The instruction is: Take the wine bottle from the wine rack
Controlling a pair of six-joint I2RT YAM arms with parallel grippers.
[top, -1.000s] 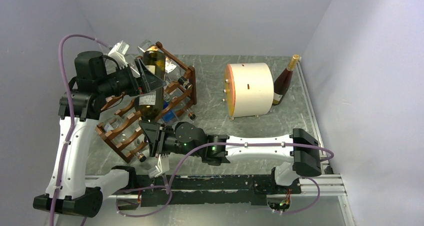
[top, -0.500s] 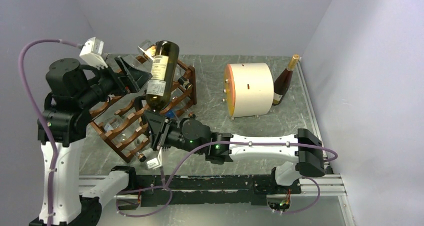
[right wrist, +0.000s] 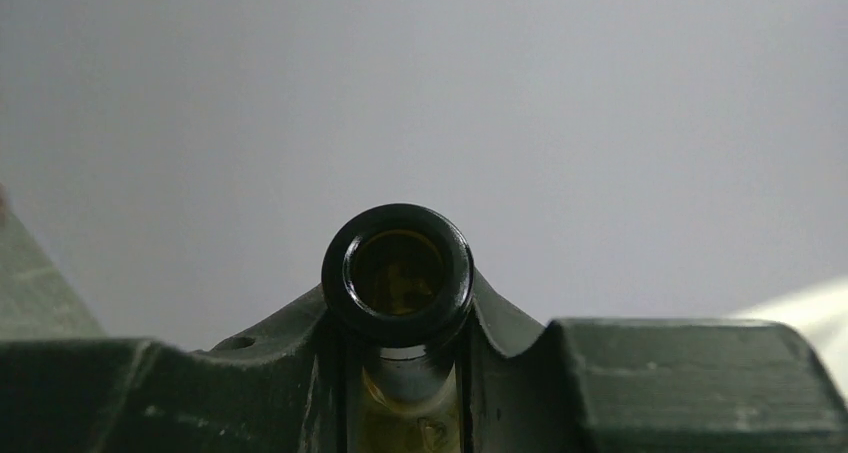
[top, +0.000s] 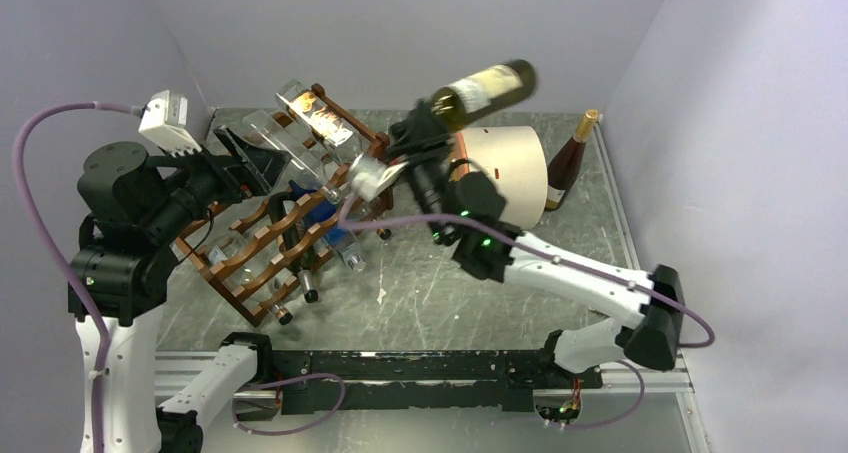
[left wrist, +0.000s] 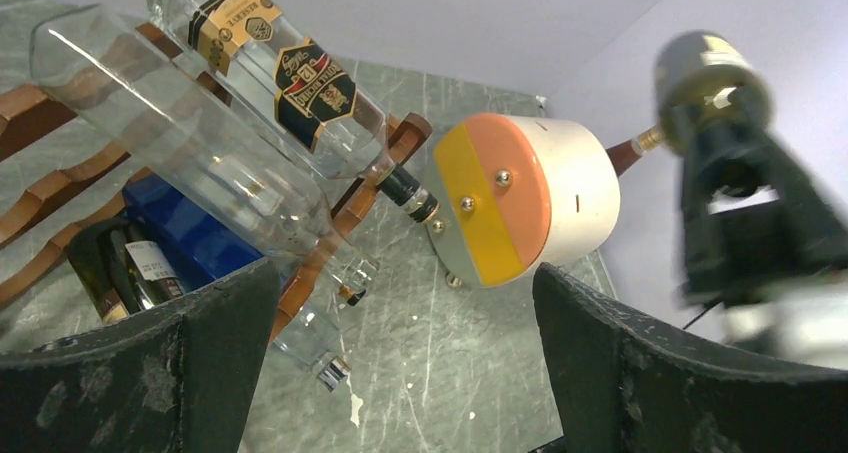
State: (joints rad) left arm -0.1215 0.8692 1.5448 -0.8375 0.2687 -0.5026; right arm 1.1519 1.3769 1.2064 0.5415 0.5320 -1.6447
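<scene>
No text fully legible.
- Clear glass bottle (left wrist: 290, 83) on reddish-brown wooden wine rack (left wrist: 408, 133), 11 o'clock in left wrist view: black-gold crest label, lettering too blurred to read.
- Dark bottle (left wrist: 120, 273), 8 o'clock: white label, print illegible.
- Dark green glass wine bottle (top: 485, 90), 12 o'clock in top view: cream label, unreadable.

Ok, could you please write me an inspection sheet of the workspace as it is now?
Surface: grey marbled table, scratched.
Job's things: wine bottle raised in the air, tilted, off the wine rack.
Clutter: clear bottles lying in the rack; cream drum; dark red bottle standing beside it.
Grippers: right gripper shut on the wine bottle's neck; left gripper open, empty.
Cables: purple cables loop along both arms.
Surroundings: plain grey walls; nothing else seen.
</scene>
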